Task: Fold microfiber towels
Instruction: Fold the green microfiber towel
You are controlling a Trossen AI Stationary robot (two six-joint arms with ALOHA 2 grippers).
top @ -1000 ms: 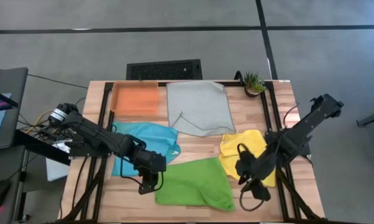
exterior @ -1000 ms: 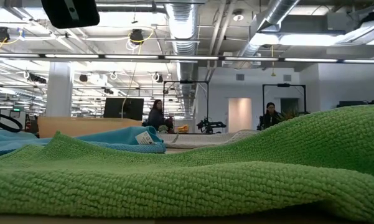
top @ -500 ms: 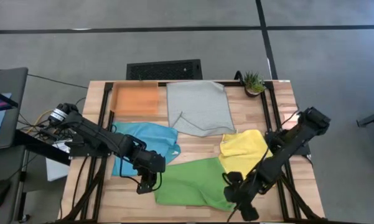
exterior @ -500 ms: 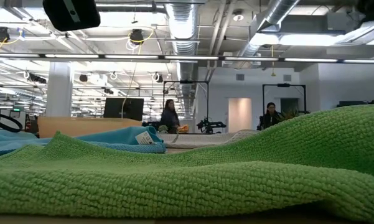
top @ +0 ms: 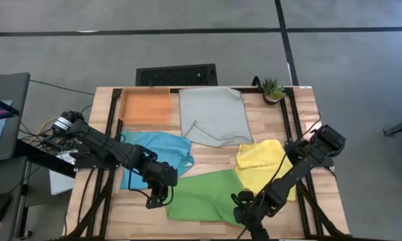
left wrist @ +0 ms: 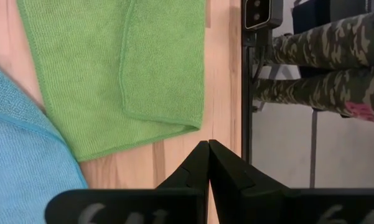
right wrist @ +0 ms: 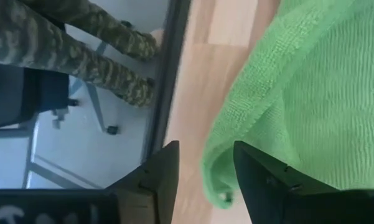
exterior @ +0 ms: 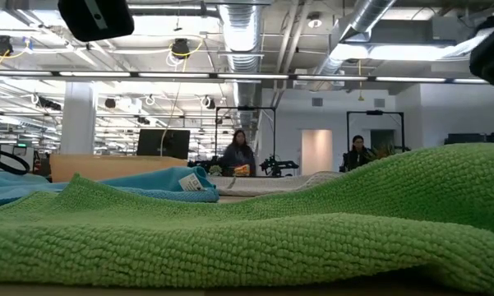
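The lime green towel (top: 207,197) lies rumpled at the table's near middle and fills the low view (exterior: 247,238). The sky blue towel (top: 154,157) lies to its left, the yellow towel (top: 264,164) to its right, and the pale grey towel (top: 214,117) at the far middle. My left gripper (top: 160,197) is shut over bare wood beside the green towel's near left corner (left wrist: 187,121). My right gripper (top: 249,215) is open at the green towel's near right corner (right wrist: 221,177), one finger on each side of its curled edge. My right gripper stands open with the green towel's curled near right corner (right wrist: 221,177) between its fingers, one finger (right wrist: 261,180) over the cloth and the other over bare wood. I cannot tell whether it touches the cloth.
An orange tray (top: 146,107) sits at the far left and a small potted plant (top: 273,88) at the far right corner. A person's legs in camouflage trousers (left wrist: 311,56) stand just past the table's near edge. People sit in the room behind (exterior: 240,152).
My right gripper has gone from over the yellow towel toward the table's left and near edge, to the green towel's near right corner. The towels lie as before.
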